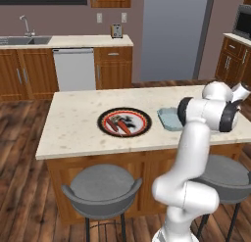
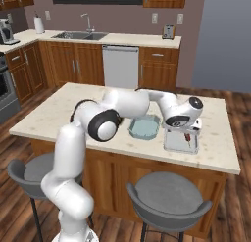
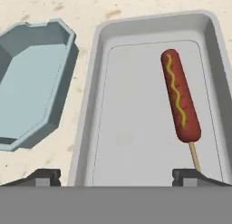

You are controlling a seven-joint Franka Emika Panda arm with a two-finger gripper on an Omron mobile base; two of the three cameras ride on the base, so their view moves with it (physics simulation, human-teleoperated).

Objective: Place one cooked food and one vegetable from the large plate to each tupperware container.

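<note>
My gripper (image 3: 117, 177) hangs open just above a grey tupperware container (image 3: 136, 128), its fingertips (image 3: 44, 177) spread wide with nothing between them. In that container lies a corn dog (image 3: 180, 96) on a stick, striped with mustard and free of the fingers. A second, pale blue tupperware container (image 3: 27, 87) stands empty beside it. From the right base view the gripper (image 2: 188, 129) is over the grey tub (image 2: 172, 144), with the blue tub (image 2: 144, 127) to its left. The large plate (image 1: 105, 130) sits mid-island and holds orange-red food pieces (image 1: 119, 124).
The island counter (image 1: 73, 123) has two grey stools (image 1: 101, 189) (image 2: 169, 196) along its near edge. My own arm (image 2: 117, 108) stretches across the island above the blue tub. A back counter with sink (image 2: 78, 35) and toaster (image 1: 116, 31) stands far off.
</note>
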